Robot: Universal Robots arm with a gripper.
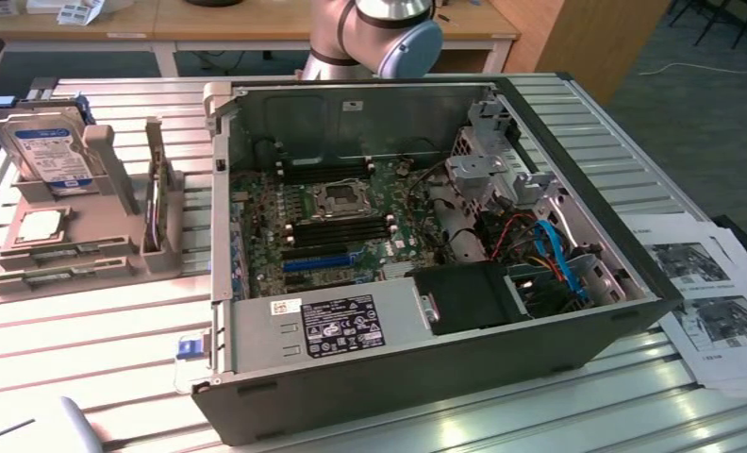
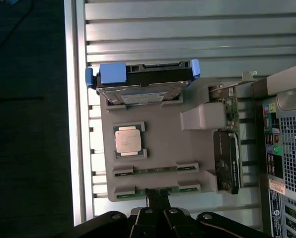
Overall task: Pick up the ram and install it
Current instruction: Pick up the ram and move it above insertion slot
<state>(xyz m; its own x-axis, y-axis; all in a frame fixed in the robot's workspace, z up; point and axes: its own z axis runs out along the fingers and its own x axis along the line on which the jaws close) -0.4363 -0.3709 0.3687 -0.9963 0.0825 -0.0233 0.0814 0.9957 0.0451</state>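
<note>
I had gripper pressed shut, empty, above the ram; closed fingers risked knocking it askew in its tray.

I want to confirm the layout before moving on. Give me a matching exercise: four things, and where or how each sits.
1. hard drive
2. processor chip
3. ram
4. computer case

A. flat in a square recess of the grey holder
B. open, motherboard exposed
C. standing on edge in the holder
D. lying in a long narrow groove of the holder

Pairs: 1-C, 2-A, 3-D, 4-B
</note>
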